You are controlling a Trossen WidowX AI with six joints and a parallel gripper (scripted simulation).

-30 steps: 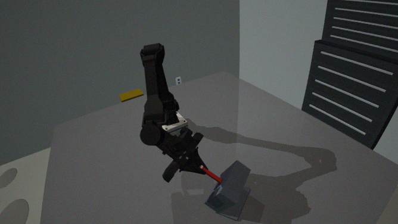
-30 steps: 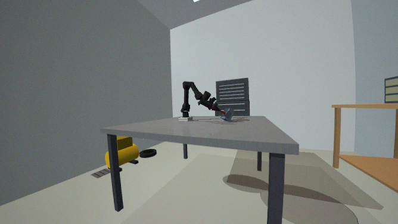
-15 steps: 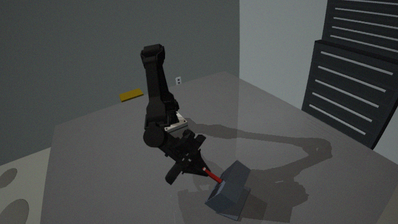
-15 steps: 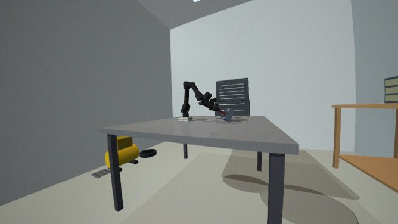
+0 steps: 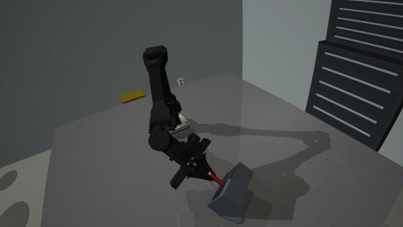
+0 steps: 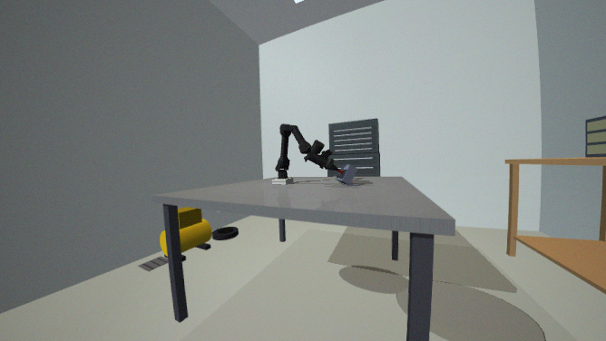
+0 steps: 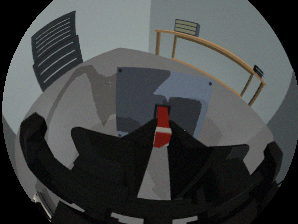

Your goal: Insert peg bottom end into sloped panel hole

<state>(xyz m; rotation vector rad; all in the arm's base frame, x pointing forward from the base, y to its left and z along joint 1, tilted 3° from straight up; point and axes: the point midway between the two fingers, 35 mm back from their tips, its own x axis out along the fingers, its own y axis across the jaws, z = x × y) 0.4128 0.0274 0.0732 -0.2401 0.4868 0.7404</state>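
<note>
Peg (image 5: 218, 179) (image 6: 340, 171) (image 7: 162, 119), red with a pale band near its top end, sits clamped between our fingers (image 5: 213, 176) (image 6: 337, 170). Its long axis is what the coming push turns on: it slants down and away from us, running roughly on from the line of the forearm toward the tilted face of the blue-grey block (image 5: 234, 193) (image 6: 348, 174) (image 7: 137, 95). From the wrist we see the far end at the dark square hole (image 7: 169, 107), with the banded end nearest us and the shaft reaching out ahead of the fingers. We cannot tell how deep the tip goes, though much of the shaft shows outside, so we judge the push unfinished. We should press straight along that axis, flat sides matched to the hole; any sideways drift could jam the peg or twist it in our grip. The block stands on the worktop (image 5: 105, 157) (image 6: 308, 199) (image 7: 102, 100).
</note>
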